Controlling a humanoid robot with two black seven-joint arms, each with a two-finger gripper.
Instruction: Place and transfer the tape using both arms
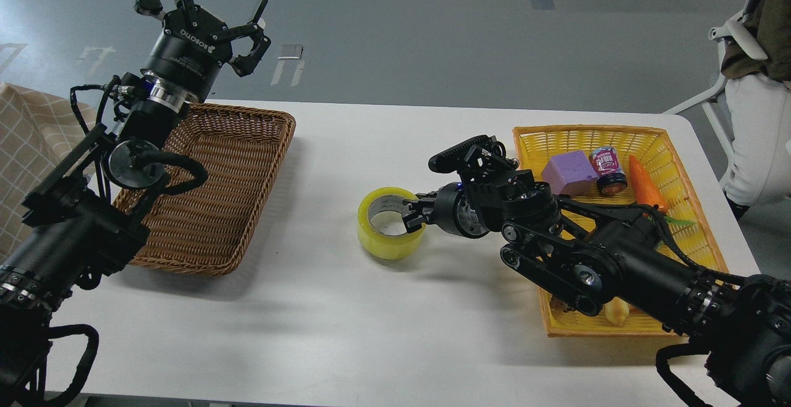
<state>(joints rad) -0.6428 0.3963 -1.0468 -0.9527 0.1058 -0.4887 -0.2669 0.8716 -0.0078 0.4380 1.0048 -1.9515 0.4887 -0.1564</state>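
Tape roll on white table, gripped at its rim by right arm; left arm raised clear.

Nearest, the white table (pixel 259 333) carried the tape (pixel 389 231) near its middle, lying flat with core upward, between the two baskets. The right gripper (pixel 413 214) reached in from the right, fingers closed on the roll's right wall, one finger inside the core. Right of it, a yellow basket (pixel 680 147) held a purple block (pixel 568 172), a small can (pixel 609 171) and a carrot (pixel 646 186). Left stood a brown wicker basket (pixel 228 191). Farthest, the left gripper (pixel 207 8) was held high above that basket's far edge, fingers spread wide, holding nothing.
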